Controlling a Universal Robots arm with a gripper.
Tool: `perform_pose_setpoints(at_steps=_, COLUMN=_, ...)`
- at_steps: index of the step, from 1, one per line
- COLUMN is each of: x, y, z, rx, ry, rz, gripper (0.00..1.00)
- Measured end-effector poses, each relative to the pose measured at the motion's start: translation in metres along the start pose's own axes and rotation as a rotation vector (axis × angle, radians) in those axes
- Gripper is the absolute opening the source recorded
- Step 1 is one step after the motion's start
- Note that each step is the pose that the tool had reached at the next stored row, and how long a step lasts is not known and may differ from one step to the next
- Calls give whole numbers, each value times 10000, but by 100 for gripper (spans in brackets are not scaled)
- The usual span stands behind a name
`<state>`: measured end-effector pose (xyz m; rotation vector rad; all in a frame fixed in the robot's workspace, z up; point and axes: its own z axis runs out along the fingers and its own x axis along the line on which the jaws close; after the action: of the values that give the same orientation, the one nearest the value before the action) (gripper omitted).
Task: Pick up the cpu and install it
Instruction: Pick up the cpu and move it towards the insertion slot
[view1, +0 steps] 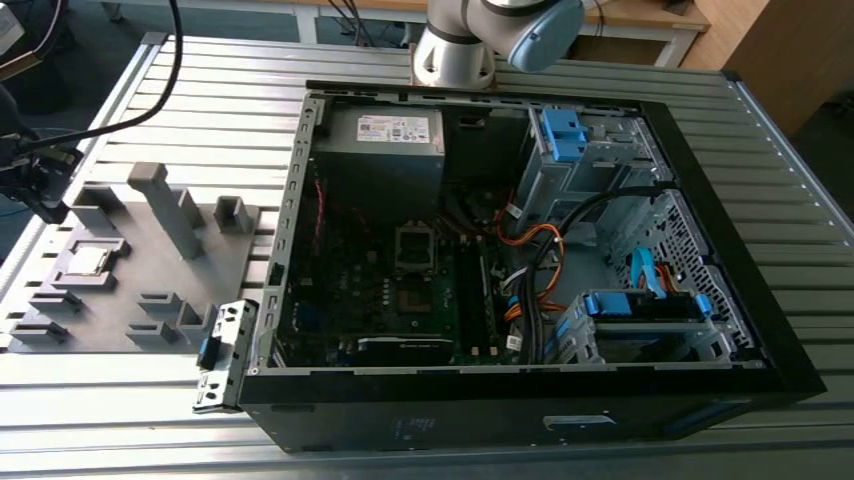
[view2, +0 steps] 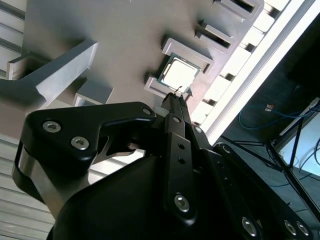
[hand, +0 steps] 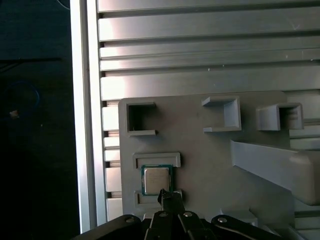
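The cpu is a small silvery square chip lying in a recess of the grey plastic tray, at the exterior view's left. It shows in both wrist views, cpu and cpu, seated between low grey tray walls. My gripper hovers above the tray a little short of the chip, its thin black fingertips drawn together into one point and holding nothing. In the first wrist view the gripper tip overlaps the chip's near edge. In the exterior view the gripper hangs at the far left edge.
An open black computer case lies on the slatted metal table, with the motherboard socket, power-supply box, cables and blue drive bays inside. Tall grey tray blocks stand close beside the chip. The table edge runs near the tray.
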<state>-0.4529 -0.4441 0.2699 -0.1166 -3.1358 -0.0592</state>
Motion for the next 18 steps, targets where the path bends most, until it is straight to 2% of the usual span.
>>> perform_pose_setpoints(at_steps=6, x=-1, y=-2, z=13, rx=0, ry=11, rz=-51, gripper=11)
perform_pose_setpoints(at_steps=10, x=0, y=-29, z=33, rx=1, ry=16, rz=-166, gripper=11)
perform_pose_setpoints(at_steps=18, x=-3, y=-74, z=154, rx=2, ry=21, rz=-301, gripper=11)
